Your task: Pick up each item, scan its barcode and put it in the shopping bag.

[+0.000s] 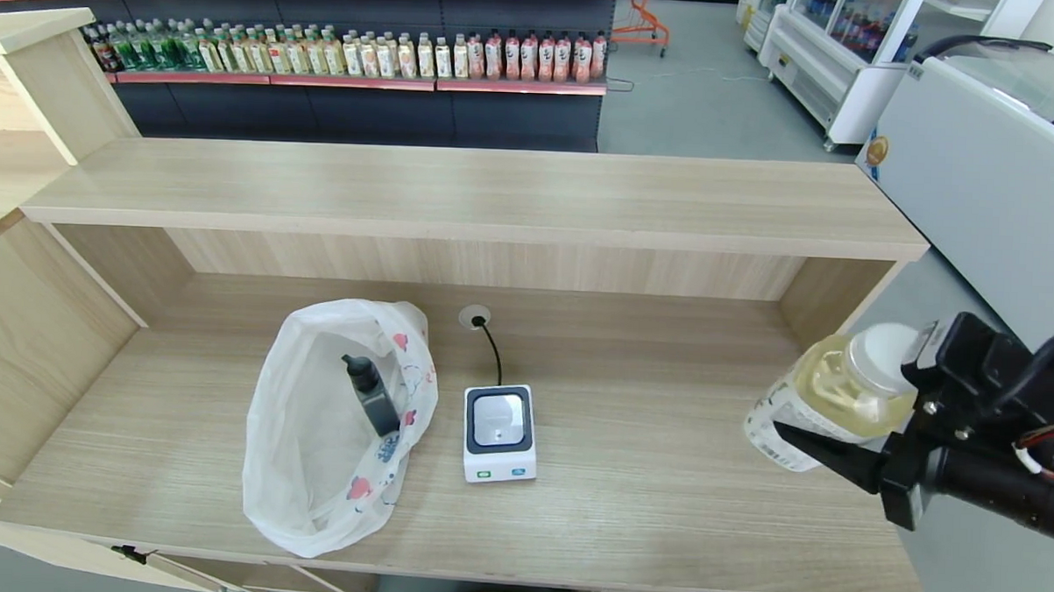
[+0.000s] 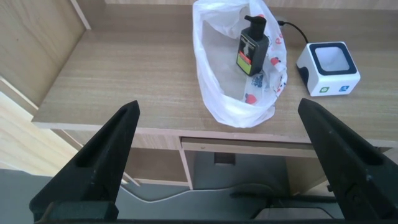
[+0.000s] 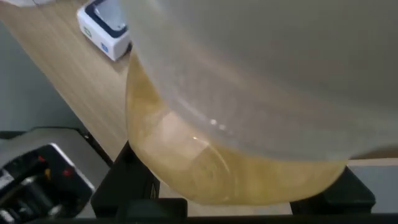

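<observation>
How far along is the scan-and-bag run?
Done: one dark pump bottle sits in the white plastic shopping bag. In hand: the right hand grips a clear white-capped bottle of yellowish liquid, near the right end of the wooden counter, short of the white box scanner. Left: scan and bag it. The left hand is open, empty.

The drink bottle (image 3: 236, 162) is blurred and cut off by the edges, its barcode (image 1: 778, 448) too small to read.
</observation>
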Robot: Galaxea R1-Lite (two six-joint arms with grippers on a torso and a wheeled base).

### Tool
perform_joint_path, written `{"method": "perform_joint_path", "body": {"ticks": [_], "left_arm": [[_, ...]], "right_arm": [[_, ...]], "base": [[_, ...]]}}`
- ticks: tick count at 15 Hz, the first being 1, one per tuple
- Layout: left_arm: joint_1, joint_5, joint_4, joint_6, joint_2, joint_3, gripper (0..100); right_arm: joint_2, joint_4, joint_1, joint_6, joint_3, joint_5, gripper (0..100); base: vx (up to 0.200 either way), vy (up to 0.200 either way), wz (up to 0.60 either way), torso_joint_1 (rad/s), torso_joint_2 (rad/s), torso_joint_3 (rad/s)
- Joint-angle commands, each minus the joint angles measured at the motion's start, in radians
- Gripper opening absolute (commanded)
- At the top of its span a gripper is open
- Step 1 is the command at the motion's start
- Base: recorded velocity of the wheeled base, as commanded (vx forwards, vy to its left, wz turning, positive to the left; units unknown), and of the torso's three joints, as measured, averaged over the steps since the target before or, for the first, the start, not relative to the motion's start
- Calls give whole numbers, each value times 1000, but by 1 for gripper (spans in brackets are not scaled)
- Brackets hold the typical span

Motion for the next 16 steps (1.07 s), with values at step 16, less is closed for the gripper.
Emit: {"method": "perform_joint_path", "body": {"ticks": [16], "left_arm": [[0, -1, 0, 3, 0, 1, 100]], "right_arm": [[-43, -82, 16, -493, 42, -37, 0]], "base": [[0, 50, 0, 1, 2, 1]]}}
